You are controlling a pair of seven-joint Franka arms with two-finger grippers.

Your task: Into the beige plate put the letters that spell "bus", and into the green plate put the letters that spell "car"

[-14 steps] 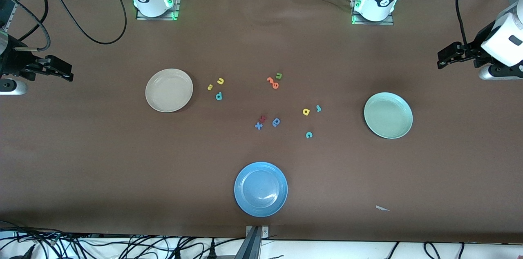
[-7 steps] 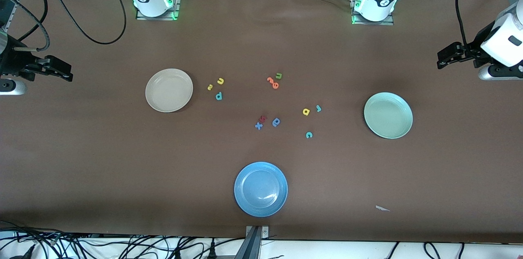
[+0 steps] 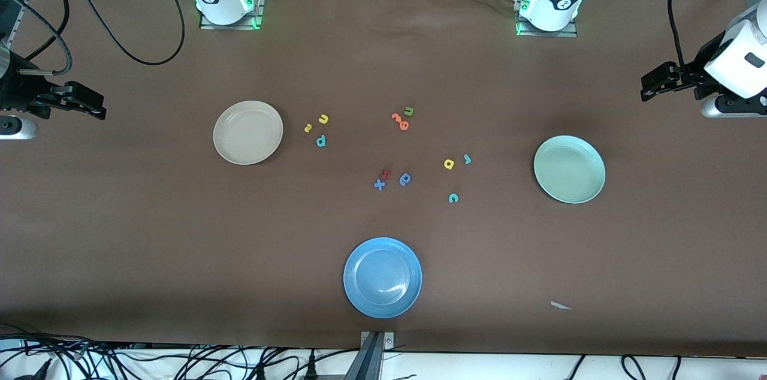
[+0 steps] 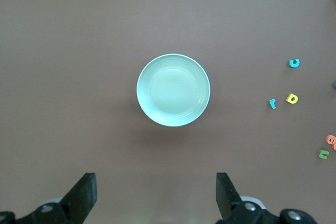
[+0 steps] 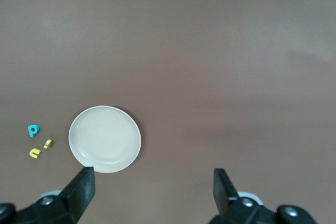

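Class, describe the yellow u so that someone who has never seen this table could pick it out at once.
Start at the round cream-beige plate toward the right arm's end of the brown table. Beside it, toward the table's middle, lie three tiny foam letters. The yellow u is the one farthest from the front camera, larger than the small yellow s and unlike the teal b in colour.

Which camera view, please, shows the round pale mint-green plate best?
The left wrist view: the round pale mint-green plate sits mid-frame, whole, seen from straight above. The front view shows it whole but smaller, toward the left arm's end. The right wrist view misses it.
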